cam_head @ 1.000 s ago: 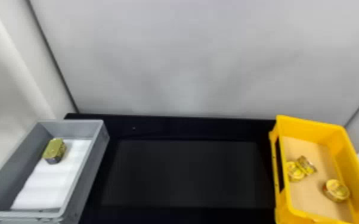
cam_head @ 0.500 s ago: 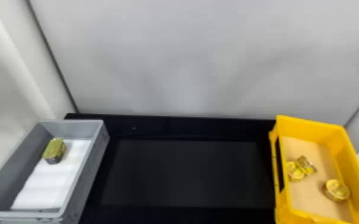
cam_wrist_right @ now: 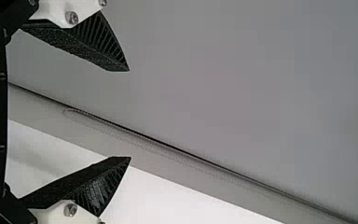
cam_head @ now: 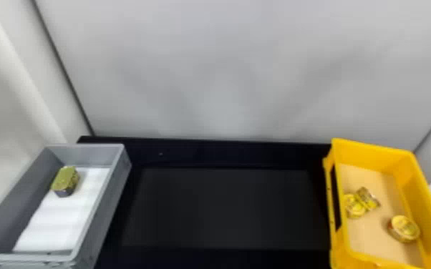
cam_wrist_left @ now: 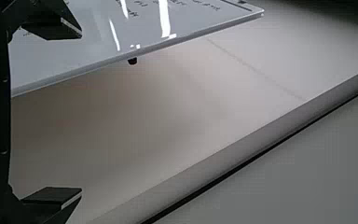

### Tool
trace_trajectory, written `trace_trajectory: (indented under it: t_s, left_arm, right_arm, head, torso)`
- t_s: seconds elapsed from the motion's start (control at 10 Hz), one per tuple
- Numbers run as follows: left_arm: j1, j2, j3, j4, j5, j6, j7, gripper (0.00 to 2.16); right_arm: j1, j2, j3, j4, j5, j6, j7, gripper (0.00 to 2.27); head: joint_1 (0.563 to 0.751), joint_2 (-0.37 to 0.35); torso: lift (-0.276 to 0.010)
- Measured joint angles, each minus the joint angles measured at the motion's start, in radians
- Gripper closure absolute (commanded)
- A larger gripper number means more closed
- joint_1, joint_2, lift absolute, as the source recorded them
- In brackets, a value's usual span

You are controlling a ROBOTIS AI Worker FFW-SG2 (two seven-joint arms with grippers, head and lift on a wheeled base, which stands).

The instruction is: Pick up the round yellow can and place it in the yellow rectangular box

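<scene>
Over at four o'clock, the yellow box (cam_head: 422,207) holds a round yellow can (cam_head: 405,228), left end effector (cam_wrist_left: 81,113) and right end effector (cam_wrist_right: 129,114) both gaping.

The right claw (cam_wrist_right: 129,114) is black, its pointed fingers (cam_wrist_right: 105,42) ribbed along the sides and rough-grained within, set in white brackets (cam_wrist_right: 51,11) with silvery round screws (cam_wrist_right: 72,17). The left claw (cam_wrist_left: 81,113) is black too, with flat, wedge-shaped tips.

I can read no text, label or number. Small dark characters mark the glossy white panel (cam_wrist_left: 65,60) in my left wrist view, illegible to me; in my head view, the lid print on the round yellow can (cam_head: 405,227) is blurred.
</scene>
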Motion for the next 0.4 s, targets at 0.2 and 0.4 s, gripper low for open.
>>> trace_trajectory:
  t_s: [0.2,0.4]
  left_arm:
    - [0.002,0.000,0.004,-0.003,0.001,0.000,0.002,0.09]
    - [0.001,0.000,0.003,-0.004,0.002,0.000,0.002,0.09]
  right_arm:
    - [0.003,-0.006,-0.034,-0.027,0.001,0.034,0.000,0.13]
    - [0.001,-0.014,-0.041,-0.062,0.005,0.086,-0.004,0.13]
  head:
    - [0.694,0.014]
    - [0.694,0.014]
  torso:
    - [-0.056]
    - [-0.056]
